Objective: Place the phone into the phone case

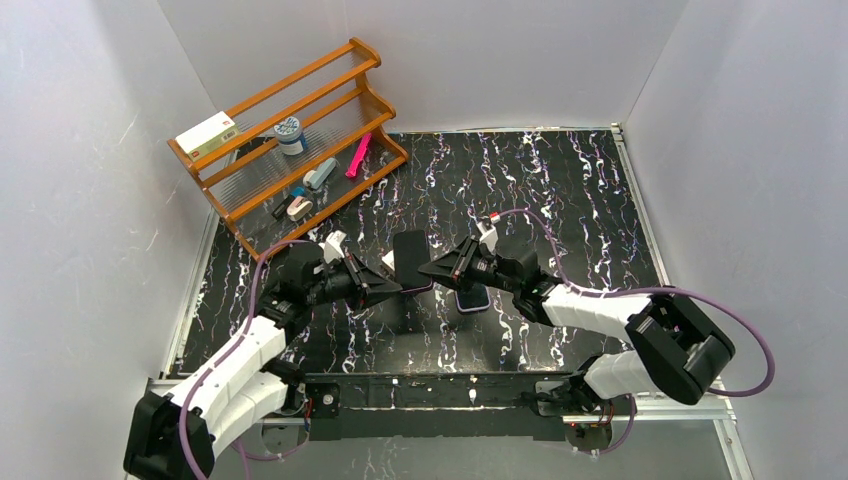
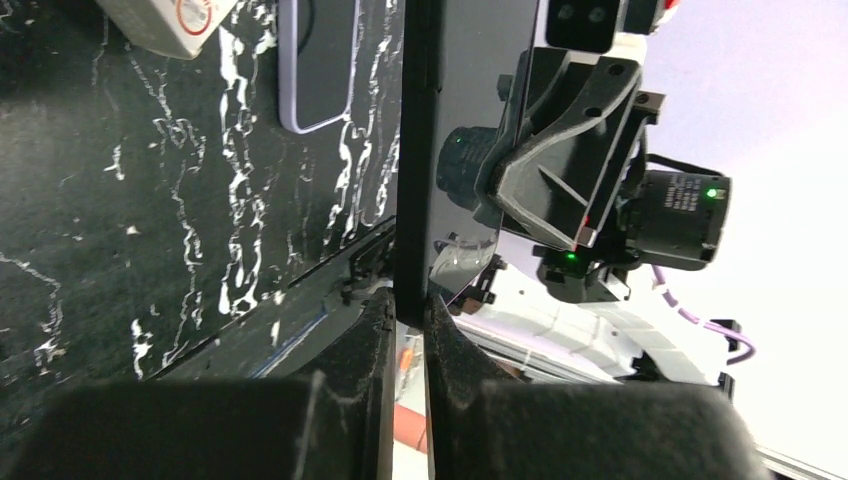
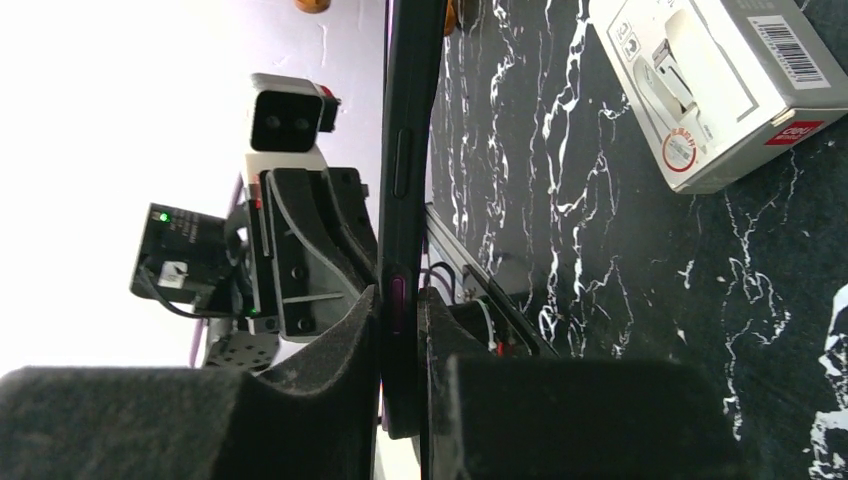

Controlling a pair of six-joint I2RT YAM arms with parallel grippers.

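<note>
A black phone case [image 1: 410,258] is held broad face up above the middle of the mat, pinched from both sides. My left gripper [image 1: 393,287] is shut on its lower end; in the left wrist view the fingertips [image 2: 408,310] squeeze the thin black case [image 2: 415,150]. My right gripper [image 1: 426,268] is shut on the other side, its pads [image 3: 400,300] clamping the case edge [image 3: 405,150] by a purple-looking slot. The phone [image 1: 472,300], dark-faced with a lilac rim, lies flat on the mat under the right wrist, and also shows in the left wrist view [image 2: 320,70].
A wooden shelf [image 1: 300,130] at the back left carries a white box, a round tin, a pink marker and small tools. A white carton [image 3: 710,90] lies on the black marbled mat [image 1: 560,190] close to the case. Grey walls enclose three sides.
</note>
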